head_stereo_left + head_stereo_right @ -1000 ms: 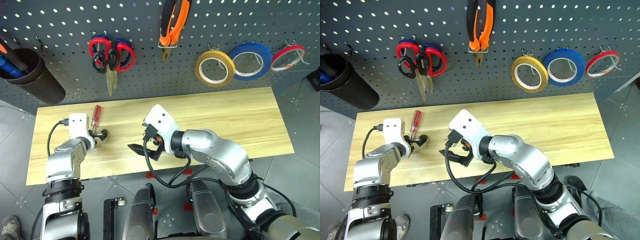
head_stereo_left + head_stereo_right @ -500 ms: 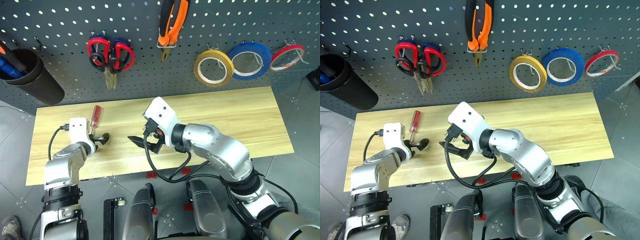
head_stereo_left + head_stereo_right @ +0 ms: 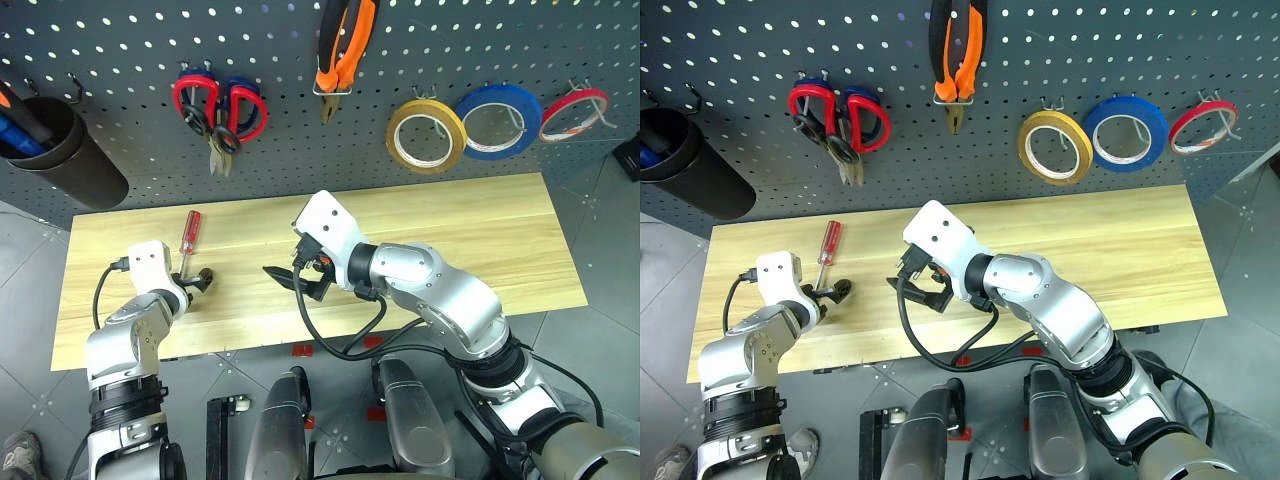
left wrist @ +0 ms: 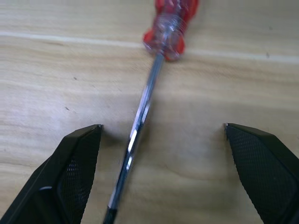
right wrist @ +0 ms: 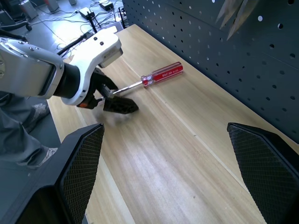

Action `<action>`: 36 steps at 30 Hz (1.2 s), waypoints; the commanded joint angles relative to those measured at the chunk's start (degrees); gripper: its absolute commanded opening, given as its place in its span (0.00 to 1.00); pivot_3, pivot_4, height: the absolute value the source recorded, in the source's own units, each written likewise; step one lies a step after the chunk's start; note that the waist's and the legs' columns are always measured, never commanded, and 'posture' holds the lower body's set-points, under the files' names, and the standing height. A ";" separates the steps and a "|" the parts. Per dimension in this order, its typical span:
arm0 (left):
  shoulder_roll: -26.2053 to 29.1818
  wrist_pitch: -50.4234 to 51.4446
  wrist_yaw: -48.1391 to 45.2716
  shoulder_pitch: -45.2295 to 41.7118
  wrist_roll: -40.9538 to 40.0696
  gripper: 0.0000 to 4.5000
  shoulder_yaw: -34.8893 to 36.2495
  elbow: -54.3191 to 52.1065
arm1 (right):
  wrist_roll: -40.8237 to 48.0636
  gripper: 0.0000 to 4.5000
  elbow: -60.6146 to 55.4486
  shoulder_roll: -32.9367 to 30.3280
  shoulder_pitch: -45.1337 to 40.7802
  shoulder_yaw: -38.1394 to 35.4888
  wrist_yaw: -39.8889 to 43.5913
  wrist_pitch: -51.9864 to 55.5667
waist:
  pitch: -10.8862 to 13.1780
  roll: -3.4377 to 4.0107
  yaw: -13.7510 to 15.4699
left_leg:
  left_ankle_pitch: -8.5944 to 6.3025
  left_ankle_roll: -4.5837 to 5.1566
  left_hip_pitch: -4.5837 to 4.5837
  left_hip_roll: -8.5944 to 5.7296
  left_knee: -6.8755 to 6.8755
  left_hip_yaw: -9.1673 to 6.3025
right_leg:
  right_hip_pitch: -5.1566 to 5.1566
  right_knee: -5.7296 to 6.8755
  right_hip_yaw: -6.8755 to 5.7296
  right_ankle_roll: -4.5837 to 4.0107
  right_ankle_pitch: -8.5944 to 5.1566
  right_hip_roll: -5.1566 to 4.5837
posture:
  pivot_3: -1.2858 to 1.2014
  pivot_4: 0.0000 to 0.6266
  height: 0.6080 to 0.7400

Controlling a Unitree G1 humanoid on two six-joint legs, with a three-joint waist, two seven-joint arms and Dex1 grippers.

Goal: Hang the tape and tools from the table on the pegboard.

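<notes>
Three tape rolls [image 3: 497, 120] (one screwdriver [image 3: 187, 236])

A red-handled screwdriver [image 3: 187, 240] lies on the wooden table [image 3: 480, 240].

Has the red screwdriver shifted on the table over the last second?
No. The red screwdriver lies at the same spot on the table, its handle toward the pegboard, its shaft between the open fingers of the left gripper.

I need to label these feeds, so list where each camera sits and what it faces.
Head stereo pair: look down over both arms at the table and pegboard.
Left wrist: between the open left hand, over the screwdriver.
Right wrist: between the open right hand, toward the left hand.
All views share the screwdriver.
</notes>
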 commanded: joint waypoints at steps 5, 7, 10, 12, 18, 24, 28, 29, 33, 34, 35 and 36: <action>6.67 -2.42 -12.85 5.07 -1.46 0.99 -6.32 -2.80 | 0.73 1.00 -2.72 0.30 0.57 -0.06 0.71 -0.30 | 0.00 -0.01 -0.35 | 0.02 -0.03 -0.45 0.01 0.02 0.09 | -0.55 0.03 0.04 -0.02 0.02 0.00 | 0.43 0.77 1.00; 11.63 -3.13 -18.06 8.94 -0.41 0.99 -10.14 -5.59 | 0.79 1.00 -2.80 0.12 0.73 -0.27 0.74 -0.23 | 0.01 0.02 -0.72 | 0.02 -0.05 -0.51 0.06 -0.04 0.17 | -0.67 0.00 0.07 -0.03 0.02 -0.01 | 0.43 0.77 1.00; 17.68 -3.49 -23.87 12.19 -0.47 0.99 -12.43 -7.46 | 0.84 1.00 -2.67 0.24 0.84 -0.43 0.63 -0.19 | 0.04 0.06 -1.00 | 0.02 -0.05 -0.54 0.11 -0.09 0.21 | -0.74 -0.03 0.07 -0.04 0.02 -0.06 | 0.43 0.77 1.00; 20.17 -4.77 -24.06 11.86 0.49 0.99 -11.82 -6.38 | 0.86 1.00 -2.53 0.45 0.84 -0.46 0.54 -0.19 | 0.05 0.08 -1.01 | 0.02 -0.05 -0.54 0.11 -0.09 0.19 | -0.73 -0.03 0.06 -0.07 0.04 -0.07 | 0.43 0.77 1.00; 17.45 -5.21 -20.66 6.09 -2.37 0.99 -5.90 -2.94 | 0.85 1.00 -2.25 0.85 1.11 -0.28 0.55 -0.44 | 0.09 0.12 -0.54 | -0.06 0.10 -0.56 0.11 -0.06 0.11 | -0.73 -0.01 0.02 -0.25 0.15 -0.03 | 0.44 0.78 1.00; 9.95 -7.00 -11.62 0.70 -3.10 0.99 -0.74 2.66 | 0.75 1.00 -2.33 0.89 1.24 -0.28 0.57 -0.72 | 0.13 0.05 -0.63 | 0.05 -0.09 -0.68 0.12 -0.04 0.19 | -0.83 -0.05 -0.01 -0.24 0.16 0.02 | 0.43 0.78 1.00; 6.68 -8.40 -7.41 -1.52 -2.99 0.99 0.66 5.68 | 0.75 1.00 -2.40 0.87 1.39 -0.34 0.54 -0.72 | 0.15 0.01 -0.76 | 0.05 -0.09 -0.69 0.12 0.01 0.22 | -0.84 -0.03 -0.02 -0.24 0.16 0.02 | 0.43 0.78 1.00; 6.00 -8.80 -6.30 -2.39 -3.14 0.99 1.25 6.79 | 0.75 1.00 -2.42 0.87 1.43 -0.34 0.53 -0.71 | 0.15 0.01 -0.73 | 0.05 -0.10 -0.69 0.12 0.02 0.21 | -0.84 -0.02 -0.02 -0.24 0.16 0.01 | 0.43 0.78 1.00; 5.54 -10.34 -3.70 -6.19 -3.08 0.99 2.55 12.65 | 0.66 1.00 -2.45 0.96 1.41 -0.21 0.45 -0.74 | 0.16 -0.01 -0.68 | 0.06 -0.10 -0.69 0.13 0.07 0.18 | -0.83 0.05 -0.05 -0.24 0.17 0.03 | 0.43 0.78 1.00; 5.73 -10.21 -2.66 -7.44 -2.72 0.99 2.63 14.78 | 0.68 1.00 -2.47 0.99 1.42 -0.24 0.44 -0.72 | 0.16 0.00 -0.72 | 0.06 -0.10 -0.69 0.12 0.07 0.18 | -0.83 0.06 -0.05 -0.24 0.18 0.07 | 0.43 0.78 1.00; 5.88 -10.13 -2.01 -8.43 -2.53 0.99 2.64 16.53 | 0.69 1.00 -2.50 1.00 1.42 -0.27 0.44 -0.72 | 0.16 -0.01 -0.72 | 0.06 -0.10 -0.68 0.12 0.07 0.18 | -0.83 0.05 -0.05 -0.24 0.18 0.09 | 0.43 0.78 1.00; 6.12 -10.10 -2.13 -9.49 -2.51 0.99 2.39 18.45 | 0.69 1.00 -2.44 1.10 1.36 -0.28 0.40 -0.72 | 0.16 -0.01 -0.73 | 0.06 -0.10 -0.69 0.11 0.07 0.19 | -0.83 0.05 -0.06 -0.24 0.18 0.10 | 0.43 0.78 1.00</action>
